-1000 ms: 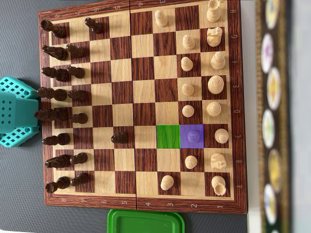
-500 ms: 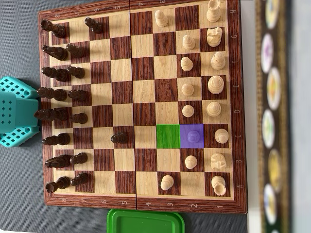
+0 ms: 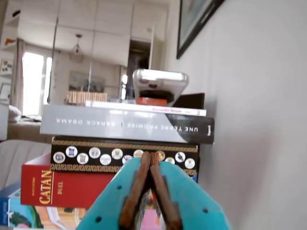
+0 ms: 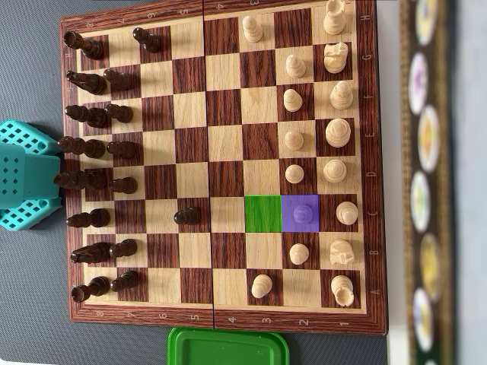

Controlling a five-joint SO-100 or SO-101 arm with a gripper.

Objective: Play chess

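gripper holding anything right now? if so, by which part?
Nothing held. In the wrist view the end effector has its fingertips together with no piece between them, pointing at a stack of books; it is off the chessboard.

claw (image 3: 152,160): turquoise plastic | inner finger edges rust-brown | small dark holes | arm body (image 4: 27,186) turquoise, perforated

From my remote station: a stack of books (image 3: 127,129), red Catan Duel box (image 3: 62,187) near the bottom, against a white wall (image 3: 259,96); overhead, a green lid (image 4: 228,348) borders the grey surface (image 4: 30,319).
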